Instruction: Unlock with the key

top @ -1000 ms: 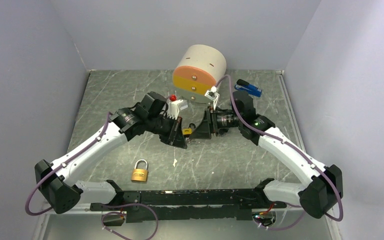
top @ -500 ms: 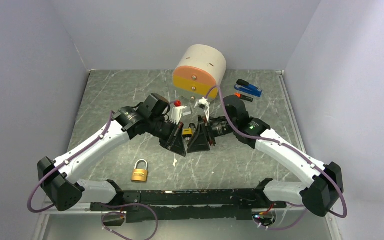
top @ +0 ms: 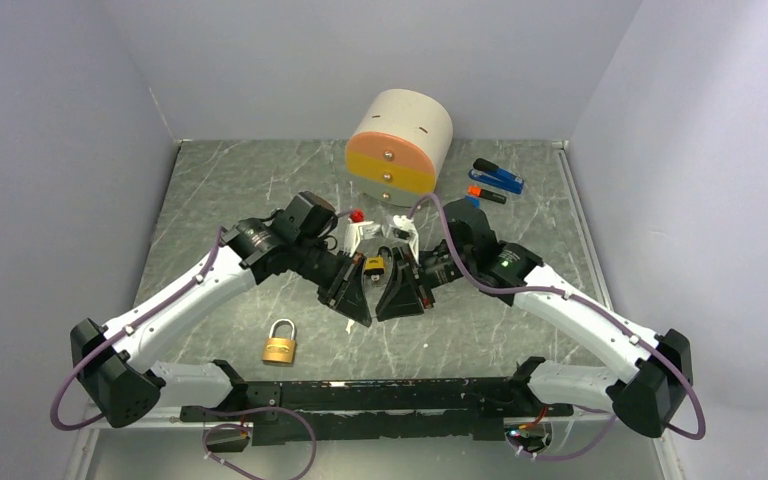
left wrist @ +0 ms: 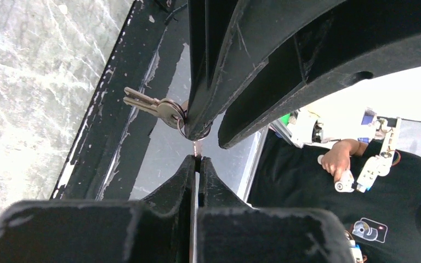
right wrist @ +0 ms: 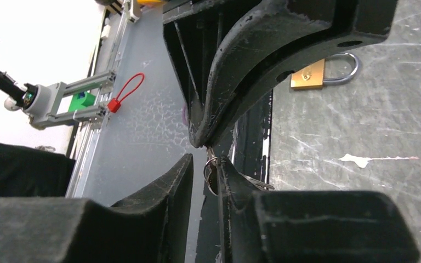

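– Left gripper [left wrist: 197,161] pinched tight on the keys [left wrist: 153,107] over the table [top: 240,200]. What's new?
– Right gripper [right wrist: 205,164] has swung in from twelve o'clock, jaws narrowing round them; clamped or not, cannot tell. Looks a handover. Padlock [top: 280,345] lies at seven o'clock, well apart, untouched. No lettering legible on its brass body.

Seen from above, the keys [left wrist: 152,106] cannot be made out: they are too small and shadowed where the left end effector [top: 365,305] and right end effector [top: 388,303] meet. In the left wrist view the key ring [left wrist: 182,121] runs behind the right end effector's finger, just past the left tips. In the right wrist view the padlock [right wrist: 313,74], beyond the tips, is half covered by the left finger, and it is unclear whether the right jaws pinch the ring
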You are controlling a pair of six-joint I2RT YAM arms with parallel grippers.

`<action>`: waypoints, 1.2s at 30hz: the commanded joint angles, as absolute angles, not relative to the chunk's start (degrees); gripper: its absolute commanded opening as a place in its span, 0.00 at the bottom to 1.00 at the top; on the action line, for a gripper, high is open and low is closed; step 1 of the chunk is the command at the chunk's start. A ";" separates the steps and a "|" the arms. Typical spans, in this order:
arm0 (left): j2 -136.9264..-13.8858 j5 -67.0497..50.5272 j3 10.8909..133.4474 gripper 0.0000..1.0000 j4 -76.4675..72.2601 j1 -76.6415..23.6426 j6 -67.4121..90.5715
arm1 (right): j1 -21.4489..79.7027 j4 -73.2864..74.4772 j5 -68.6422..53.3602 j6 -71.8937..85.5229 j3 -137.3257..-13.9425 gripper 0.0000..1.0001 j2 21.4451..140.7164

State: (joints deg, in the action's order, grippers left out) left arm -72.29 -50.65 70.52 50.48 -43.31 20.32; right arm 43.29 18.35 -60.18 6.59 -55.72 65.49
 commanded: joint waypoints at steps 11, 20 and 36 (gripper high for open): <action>-68.79 -58.33 68.69 0.02 46.06 -43.49 20.82 | 44.42 20.59 -59.22 0.80 -54.72 0.39 62.14; -66.35 -62.10 67.90 0.02 42.82 -43.55 21.24 | 46.48 23.21 -51.25 -1.61 -55.96 0.07 61.64; -57.17 -42.46 64.67 0.79 31.25 -43.42 28.39 | 42.70 7.41 -50.13 13.56 -50.54 0.00 58.21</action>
State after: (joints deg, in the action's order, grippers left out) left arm -61.93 -50.83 66.02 40.47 -43.29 23.86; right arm 45.06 15.81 -53.63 7.92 -52.34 60.47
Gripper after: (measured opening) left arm 0.701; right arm 0.018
